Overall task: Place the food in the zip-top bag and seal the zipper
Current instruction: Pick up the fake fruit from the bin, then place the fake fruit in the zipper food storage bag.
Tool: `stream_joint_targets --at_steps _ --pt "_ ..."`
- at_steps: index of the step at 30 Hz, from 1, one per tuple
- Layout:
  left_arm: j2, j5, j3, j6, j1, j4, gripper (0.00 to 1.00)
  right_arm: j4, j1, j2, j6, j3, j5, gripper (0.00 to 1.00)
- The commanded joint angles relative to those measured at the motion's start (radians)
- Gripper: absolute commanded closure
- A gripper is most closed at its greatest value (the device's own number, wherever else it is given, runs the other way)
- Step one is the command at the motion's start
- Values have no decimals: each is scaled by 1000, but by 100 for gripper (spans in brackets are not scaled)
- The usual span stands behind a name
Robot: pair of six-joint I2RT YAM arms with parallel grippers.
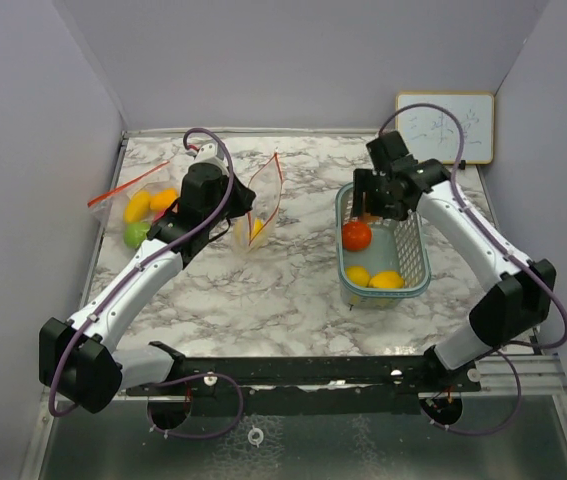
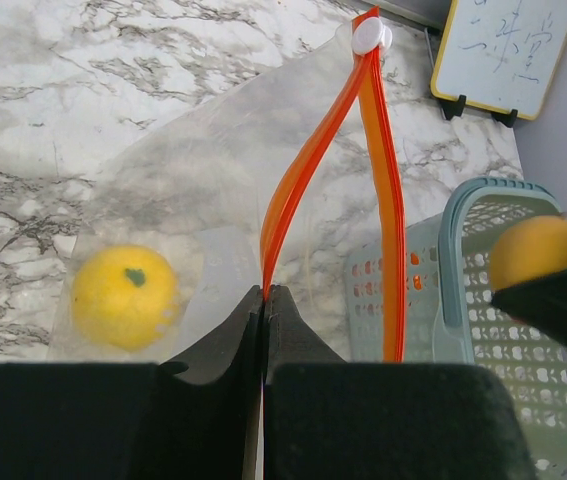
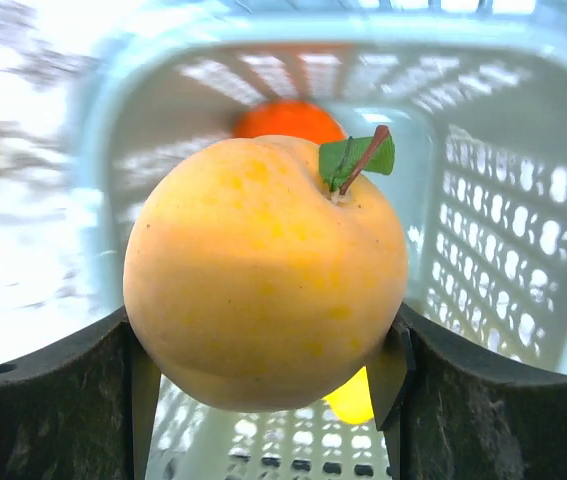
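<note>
I have the right gripper clamped on a yellow-orange fruit, square between its jaws over the basket, and the left gripper pinched tight on the orange zipper strip of the zip-top bag, with a yellow fruit inside the bag below those jaws.

- A marble-patterned table, white with grey veins.
- A pale green mesh basket stands on the table's right half.
- A yellow-framed whiteboard with faint markings leans upright at the far right corner.
</note>
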Motion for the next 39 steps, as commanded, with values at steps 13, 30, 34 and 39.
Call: stream_joint_targets --at_steps 13,30,34,39 --pt "-11 12 -11 -12 5 33 100 716 127 19 140 175 -770 78" --pt "-35 -10 -20 -20 7 34 100 885 154 206 307 87 -792 79" --pt "-37 -23 -14 -20 7 30 100 632 174 200 186 123 -633 79" --pt "-34 -50 -6 -10 8 22 100 415 194 236 87 203 -489 77"
